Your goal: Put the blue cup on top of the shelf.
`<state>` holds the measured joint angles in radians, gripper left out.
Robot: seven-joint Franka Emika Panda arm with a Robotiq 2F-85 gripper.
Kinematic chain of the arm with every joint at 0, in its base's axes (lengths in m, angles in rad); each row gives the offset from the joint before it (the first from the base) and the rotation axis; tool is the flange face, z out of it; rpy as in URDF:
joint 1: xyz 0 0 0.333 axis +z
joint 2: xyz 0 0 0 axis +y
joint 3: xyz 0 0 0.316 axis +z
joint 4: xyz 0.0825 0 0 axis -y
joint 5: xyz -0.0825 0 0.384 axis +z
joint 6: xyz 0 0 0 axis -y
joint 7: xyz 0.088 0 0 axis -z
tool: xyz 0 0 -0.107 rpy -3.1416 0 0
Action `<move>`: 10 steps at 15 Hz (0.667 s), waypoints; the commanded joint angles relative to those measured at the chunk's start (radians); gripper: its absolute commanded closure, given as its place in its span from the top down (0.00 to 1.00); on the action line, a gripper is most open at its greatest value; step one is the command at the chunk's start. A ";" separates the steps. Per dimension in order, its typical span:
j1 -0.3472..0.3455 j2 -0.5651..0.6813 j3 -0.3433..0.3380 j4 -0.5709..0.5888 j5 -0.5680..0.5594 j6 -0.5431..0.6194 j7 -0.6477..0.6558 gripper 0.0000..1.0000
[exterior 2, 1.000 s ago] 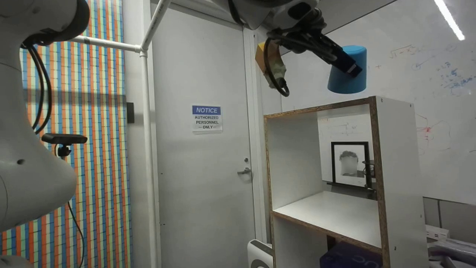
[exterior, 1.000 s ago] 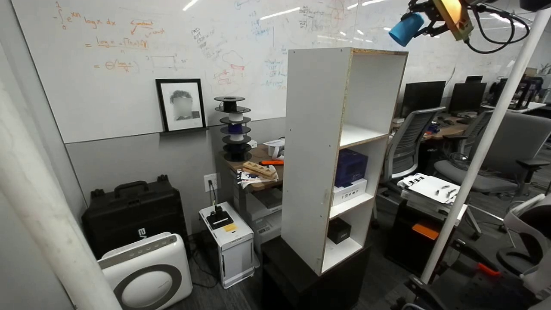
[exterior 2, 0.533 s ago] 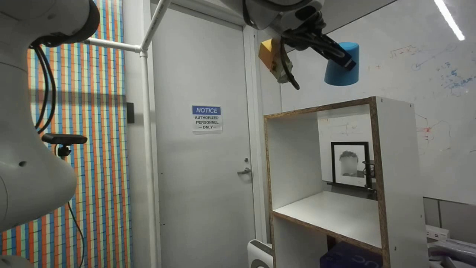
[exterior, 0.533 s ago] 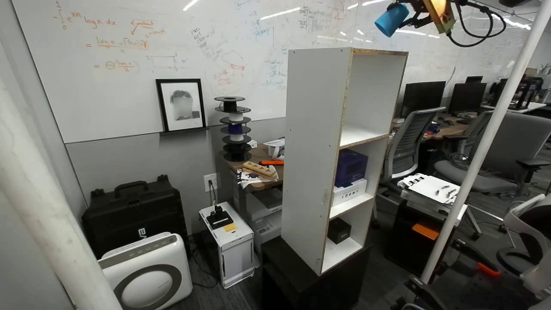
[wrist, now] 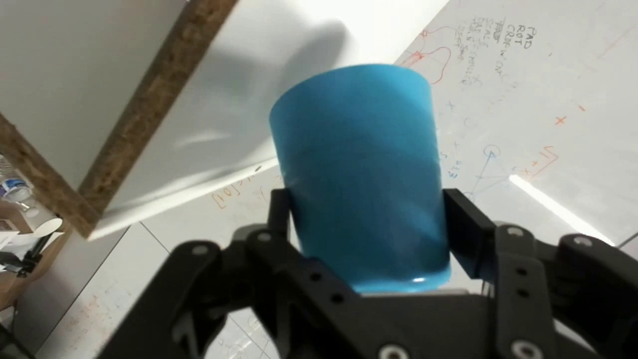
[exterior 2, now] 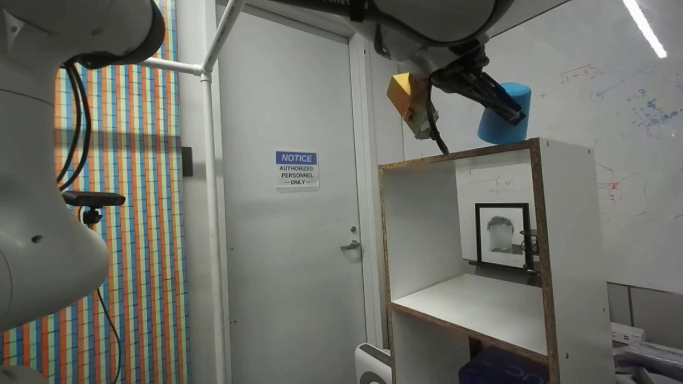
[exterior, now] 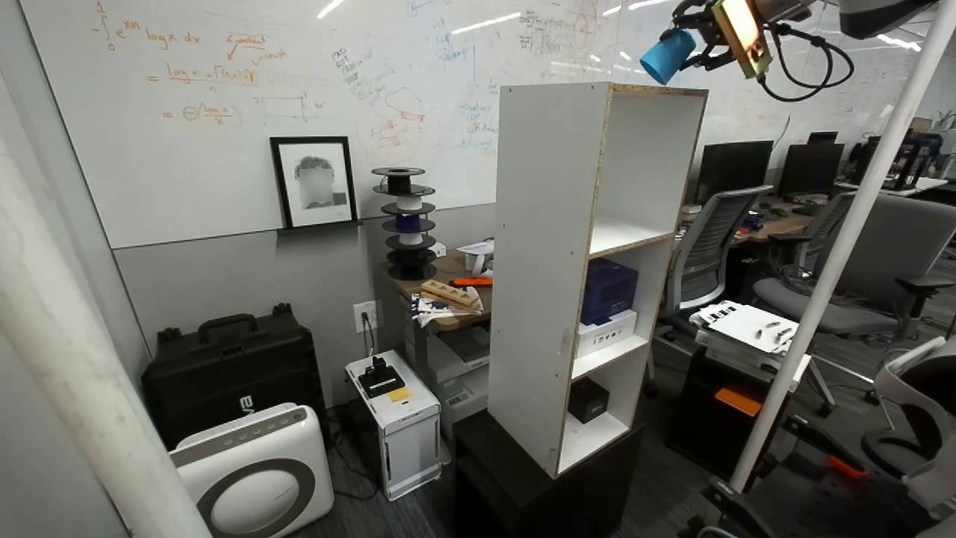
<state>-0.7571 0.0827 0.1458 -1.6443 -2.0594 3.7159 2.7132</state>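
And the blue cup (wrist: 359, 169) is held tilted over the top of the shelf (exterior 2: 573, 256), contact unclear, its sides pinched by the gripper (wrist: 369, 212): sound grip, light, stiff, slippery walls being expected!

In both exterior views, white streaks of glare (exterior 2: 644, 26) mark the whiteboard (exterior 2: 576, 48) high in the frame. In the wrist view, soft shadows (wrist: 316, 47) cross the shelf (wrist: 214, 124), upper centre; the dark hand (wrist: 369, 214) looks slightly blurred toward the bottom.
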 commanded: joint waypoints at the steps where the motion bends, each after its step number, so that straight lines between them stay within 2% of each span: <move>1: 0.049 0.041 -0.046 0.039 -0.003 0.026 0.039 0.49; 2: 0.063 0.042 -0.058 0.042 -0.002 0.025 0.040 0.83; 3: 0.077 0.041 -0.072 0.037 0.003 0.021 0.034 0.94; 4: 0.092 0.042 -0.085 0.035 0.001 0.021 0.034 1.00; 10: 0.199 0.049 -0.194 0.032 0.002 0.026 0.035 1.00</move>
<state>-0.6131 0.1308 0.0108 -1.6332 -2.0531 3.7178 2.7135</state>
